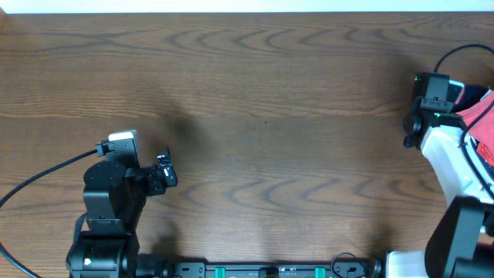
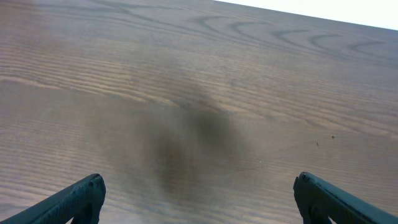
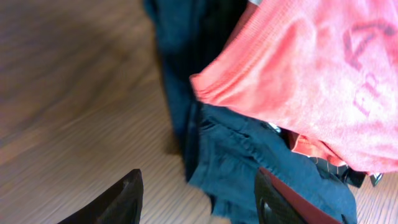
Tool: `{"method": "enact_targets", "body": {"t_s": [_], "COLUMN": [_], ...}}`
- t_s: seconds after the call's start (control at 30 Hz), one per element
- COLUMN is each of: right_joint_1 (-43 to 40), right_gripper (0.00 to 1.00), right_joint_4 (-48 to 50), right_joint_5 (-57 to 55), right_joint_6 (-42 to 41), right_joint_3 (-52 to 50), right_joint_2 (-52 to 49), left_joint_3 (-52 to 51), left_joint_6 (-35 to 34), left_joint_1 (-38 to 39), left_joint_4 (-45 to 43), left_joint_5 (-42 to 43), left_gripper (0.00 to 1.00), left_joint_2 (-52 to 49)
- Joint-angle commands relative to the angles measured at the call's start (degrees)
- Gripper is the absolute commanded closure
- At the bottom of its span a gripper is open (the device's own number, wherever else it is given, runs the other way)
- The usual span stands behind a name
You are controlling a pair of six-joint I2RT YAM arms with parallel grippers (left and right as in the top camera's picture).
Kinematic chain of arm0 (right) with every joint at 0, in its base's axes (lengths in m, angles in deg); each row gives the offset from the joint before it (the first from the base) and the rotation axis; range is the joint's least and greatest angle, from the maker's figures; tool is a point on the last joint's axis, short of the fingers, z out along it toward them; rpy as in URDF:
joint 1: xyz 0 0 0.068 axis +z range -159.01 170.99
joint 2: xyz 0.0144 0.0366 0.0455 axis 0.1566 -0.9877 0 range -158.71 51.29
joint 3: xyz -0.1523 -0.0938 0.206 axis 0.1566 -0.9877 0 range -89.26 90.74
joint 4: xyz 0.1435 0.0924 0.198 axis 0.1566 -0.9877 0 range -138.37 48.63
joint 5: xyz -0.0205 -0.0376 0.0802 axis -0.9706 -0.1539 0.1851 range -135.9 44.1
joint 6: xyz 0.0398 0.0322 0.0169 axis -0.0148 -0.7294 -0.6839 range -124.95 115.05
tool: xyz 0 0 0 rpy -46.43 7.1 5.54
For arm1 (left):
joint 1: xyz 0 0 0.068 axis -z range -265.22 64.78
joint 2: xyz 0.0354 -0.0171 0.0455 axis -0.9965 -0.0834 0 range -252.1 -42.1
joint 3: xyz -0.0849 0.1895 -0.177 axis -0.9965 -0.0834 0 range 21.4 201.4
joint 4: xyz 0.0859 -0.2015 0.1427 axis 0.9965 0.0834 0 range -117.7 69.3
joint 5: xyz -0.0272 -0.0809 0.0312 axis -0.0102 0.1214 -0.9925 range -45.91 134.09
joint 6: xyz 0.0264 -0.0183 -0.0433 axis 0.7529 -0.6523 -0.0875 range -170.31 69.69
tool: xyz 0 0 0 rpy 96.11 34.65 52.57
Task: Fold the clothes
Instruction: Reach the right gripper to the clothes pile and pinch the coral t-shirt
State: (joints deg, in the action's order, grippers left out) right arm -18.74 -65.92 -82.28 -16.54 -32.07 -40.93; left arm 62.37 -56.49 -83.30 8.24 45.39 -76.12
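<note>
Folding had not begun, by my reading: the red-orange T-shirt lay crumpled in a heap at the table's far right edge, draped over a dark blue garment, with no crease or flat panel to be seen. Everything was left to do: get the shirt free of the heap, carry it to the bare wood in the middle, spread it and fold it. The right gripper hung low over the near edge of the heap. Its fingers stood apart at a middling width, with the blue cloth showing between and beyond them, and nothing was visibly pinched. The left gripper waited well apart from the clothes at the lower left, its fingers spread wide over plain wood and holding nothing. The overhead view gave the layout: both arms at opposite ends, the broad middle of the table, and only a sliver of the shirt at the frame's right border, behind the right arm. It did not show much of the blue garment, nor how the right fingers stood. The right wrist view supplied these, along with the shirt's hemmed edge and faint darker lettering on the cloth. The left wrist view added only that nothing lay under that gripper.
</note>
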Motion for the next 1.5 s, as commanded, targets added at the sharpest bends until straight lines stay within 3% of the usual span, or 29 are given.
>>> {"method": "enact_targets", "body": {"t_s": [0.0,0.37,0.53,1.03,1.47], "right_joint_1": [-2.1,-5.9,-6.9,-7.2,-7.7], "right_gripper": [0.44,0.46,0.52,0.45,0.46], "right_joint_4": [1.6,12.5,15.1,18.7,20.6], "right_joint_5": [-3.7,-3.7,-3.1,-0.5,-0.3], "right_joint_6": [-3.4,1.0,1.7,2.0,2.0], "right_joint_3": [0.4,0.4,0.4,0.4,0.4], "right_joint_2": [-2.0,-6.3,-7.2,-10.9,-12.9], "left_joint_3": [1.2,1.2,1.2,1.2,1.2], "left_joint_6": [-0.3,-0.3,-0.3,-0.3,-0.3], "left_joint_1": [-0.3,-0.3,-0.3,-0.3,-0.3], "left_joint_4": [0.0,0.0,0.0,0.1,0.1], "left_joint_5": [-0.3,-0.3,-0.3,-0.3,-0.3], "left_gripper": [0.02,0.02,0.02,0.02,0.02], "left_joint_2": [0.0,0.0,0.0,0.0,0.0]}}
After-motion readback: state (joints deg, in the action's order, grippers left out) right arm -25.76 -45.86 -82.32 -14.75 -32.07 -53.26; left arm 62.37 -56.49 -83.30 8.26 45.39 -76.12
